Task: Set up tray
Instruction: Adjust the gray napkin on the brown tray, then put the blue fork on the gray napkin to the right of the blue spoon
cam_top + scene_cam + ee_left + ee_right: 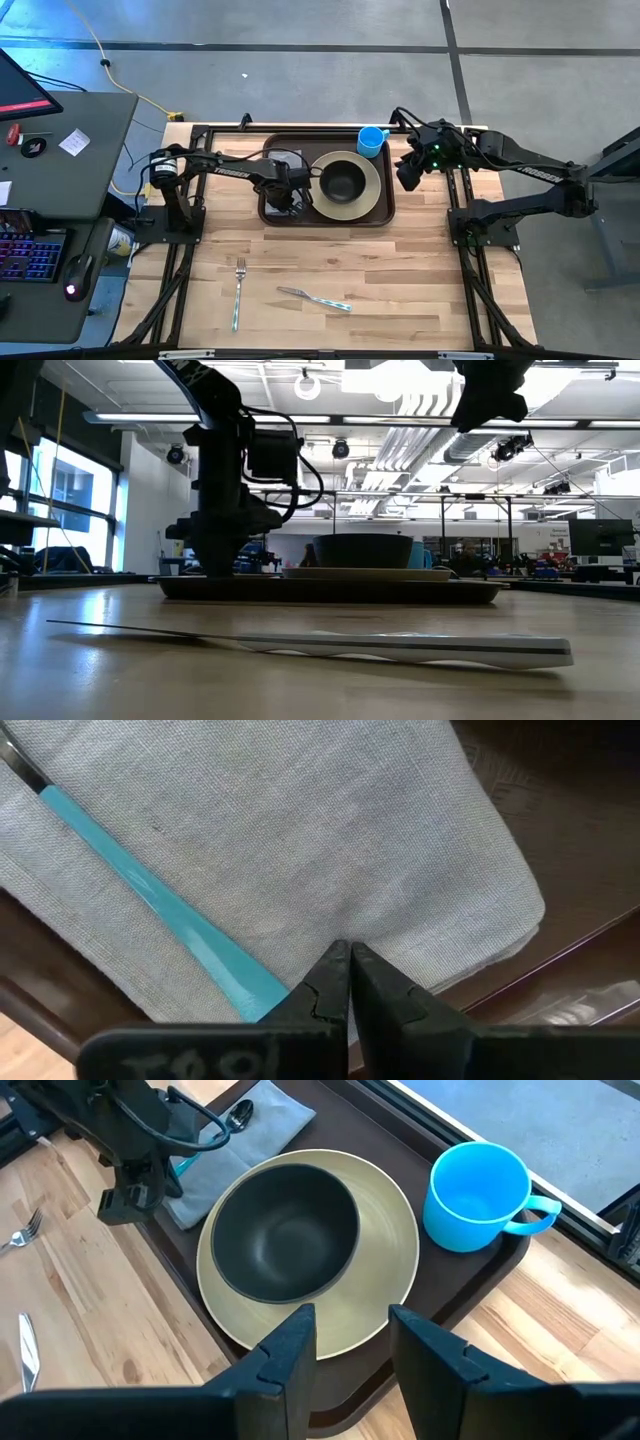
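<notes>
Closed left end effector (349, 952) over woven grey napkin (300, 850), glossy brown tray (560, 840).

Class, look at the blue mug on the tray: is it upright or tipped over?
Upright. The blue mug stands on the tray beside the plate, mouth facing up, inside looking empty.

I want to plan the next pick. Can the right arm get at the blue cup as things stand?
Probably yes. The right claw hangs open above the tray, and the blue cup stands alone at the corner, apart from the plate, with nothing over it.
</notes>
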You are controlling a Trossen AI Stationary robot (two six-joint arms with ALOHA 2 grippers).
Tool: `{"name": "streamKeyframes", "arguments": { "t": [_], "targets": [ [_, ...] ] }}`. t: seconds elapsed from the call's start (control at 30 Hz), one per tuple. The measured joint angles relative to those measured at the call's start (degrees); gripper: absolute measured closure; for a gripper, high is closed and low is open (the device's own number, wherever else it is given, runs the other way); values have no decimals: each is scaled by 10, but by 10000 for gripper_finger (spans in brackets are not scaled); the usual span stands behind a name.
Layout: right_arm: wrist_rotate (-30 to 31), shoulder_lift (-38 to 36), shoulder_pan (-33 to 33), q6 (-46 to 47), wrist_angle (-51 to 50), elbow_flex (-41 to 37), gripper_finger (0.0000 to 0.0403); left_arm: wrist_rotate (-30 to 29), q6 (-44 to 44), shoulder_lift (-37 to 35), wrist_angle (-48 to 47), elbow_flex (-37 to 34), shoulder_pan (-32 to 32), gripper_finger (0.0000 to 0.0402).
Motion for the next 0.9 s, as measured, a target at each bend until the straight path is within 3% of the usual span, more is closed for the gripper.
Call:
{"name": "streamKeyframes", "arguments": {
  "t": [0.3, 0.6, 0.9],
  "targets": [
    [-2, 0, 0, 1, 0, 0, 284, 0, 1, 1, -48, 44, 0, 353],
    [-2, 0, 0, 1, 0, 0, 284, 8, 19, -1, -183, 118, -5, 353],
    [-17, 0, 0, -5, 0, 0, 284, -7, -39, -69, -240, 129, -94, 353]
  ]
}}
